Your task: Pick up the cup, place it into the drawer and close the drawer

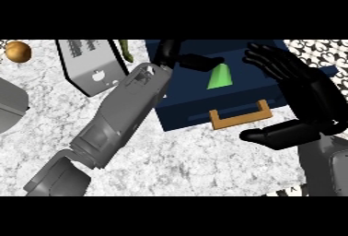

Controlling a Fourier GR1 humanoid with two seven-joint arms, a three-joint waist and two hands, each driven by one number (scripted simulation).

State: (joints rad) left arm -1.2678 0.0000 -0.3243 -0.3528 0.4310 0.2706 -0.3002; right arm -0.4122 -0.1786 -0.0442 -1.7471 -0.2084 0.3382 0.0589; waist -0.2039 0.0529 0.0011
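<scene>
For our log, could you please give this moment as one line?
cup in open drawer | left hand at cup | right hand open, right of drawer

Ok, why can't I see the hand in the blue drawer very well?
Head view: the drawer is dark inside, so the black left hand blends into it; the green cup stands out bright; the counter looks evenly lit, no glare.

You have table (197, 161), white-grey speckled stone top. Navy drawer box (197, 110) upper centre, tan handle (238, 120) toward you. Grey flat appliance (92, 64) near its left. Brown ball (18, 51) top-left corner. Grey object (10, 108) at left edge.
</scene>
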